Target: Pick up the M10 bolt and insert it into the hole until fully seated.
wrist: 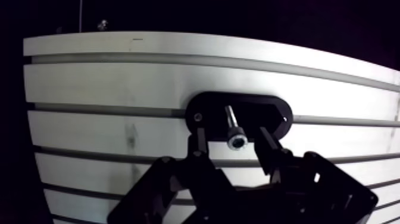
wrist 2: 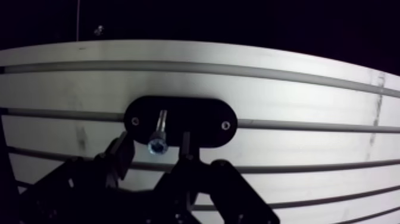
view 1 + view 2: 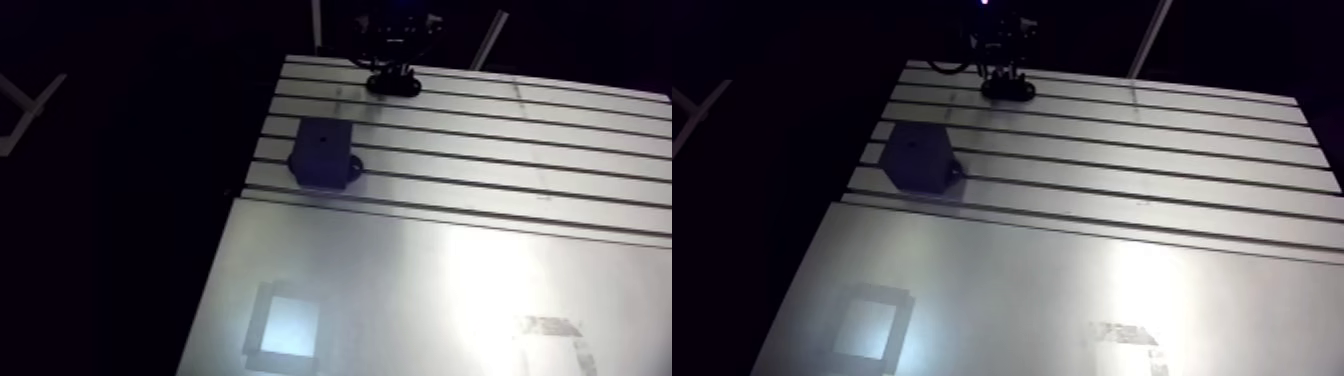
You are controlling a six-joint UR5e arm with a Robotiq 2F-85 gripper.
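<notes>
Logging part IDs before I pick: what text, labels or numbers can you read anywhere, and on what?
No text is readable in either view.
On the bolt: no marking visible.
On the black oval holder: no label visible.
On the dark block: no lettering visible.
On the table: a pale blotchy mark on the smooth plate, too blurred to tell whether it is print.
</notes>
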